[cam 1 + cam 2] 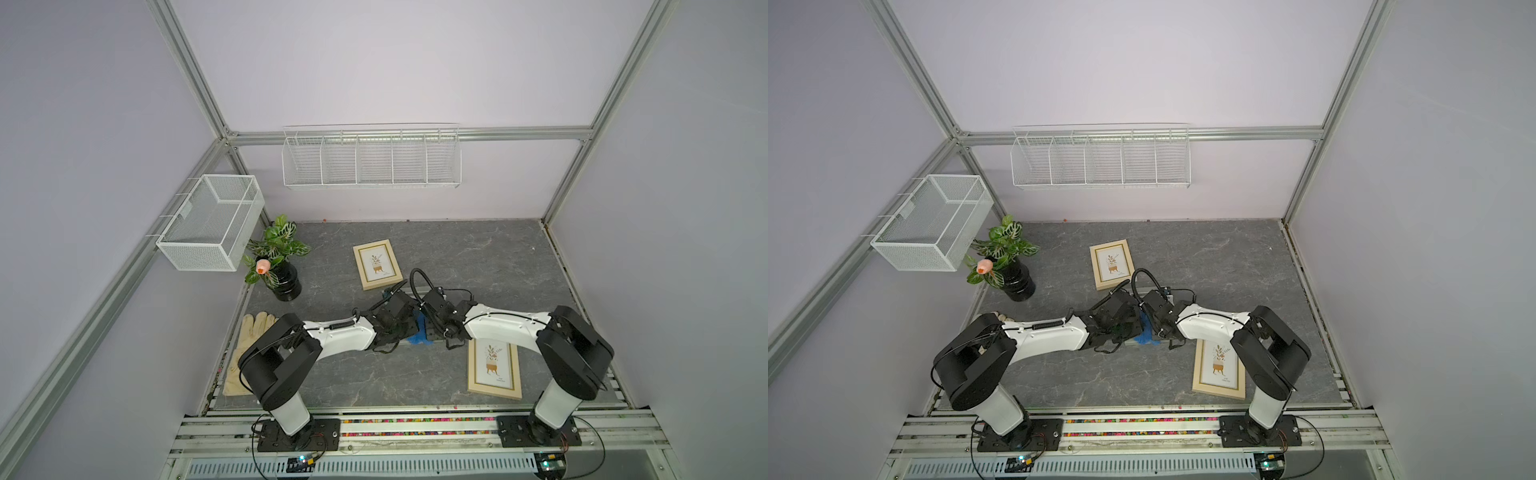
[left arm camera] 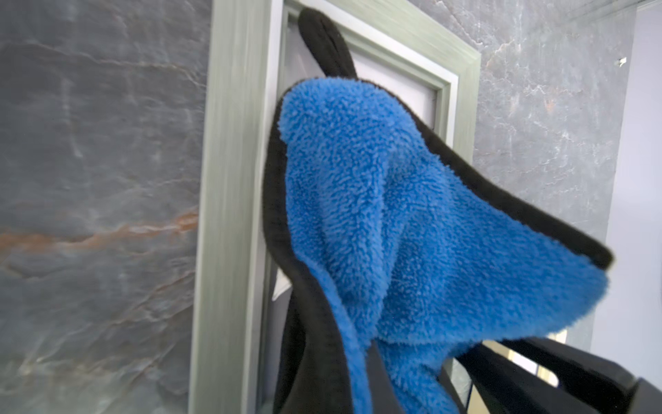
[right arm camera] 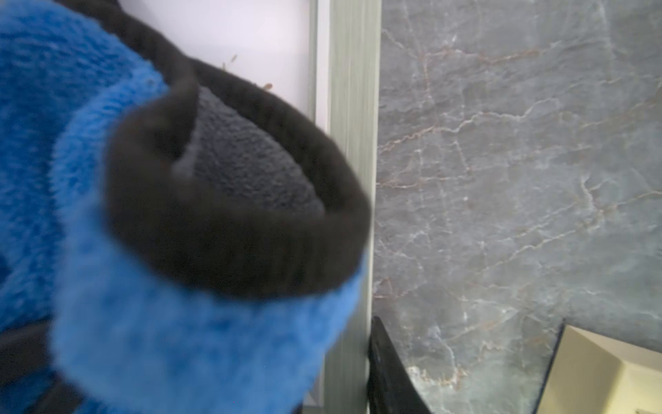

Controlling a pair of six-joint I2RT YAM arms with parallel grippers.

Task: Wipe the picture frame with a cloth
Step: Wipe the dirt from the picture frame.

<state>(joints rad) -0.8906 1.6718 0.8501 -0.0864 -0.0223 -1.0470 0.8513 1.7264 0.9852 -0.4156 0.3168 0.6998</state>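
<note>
cloth (image 2: 394, 215) is soft floppy plush, bunched over the grey picture frame (image 2: 229, 179) mid table (image 1: 478, 257) — left gripper (image 1: 409, 322) pinched tight on it, right gripper (image 1: 432, 320) alongside, can't tell its grip — I'd grab the dark hem

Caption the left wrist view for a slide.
Plush royal-blue cloth, dark-edged, hangs over a grey-green picture frame on marbled grey tabletop.

You get no readable text in any view. In both top views the centre frame (image 1: 377, 264) (image 1: 1112, 264) and the lower-right frame (image 1: 494, 365) (image 1: 1219, 365) each carry a tiny line beneath a plant drawing, too small to read. The cloth (image 2: 394, 215) and grey frame (image 2: 229, 179) show no lettering.
</note>
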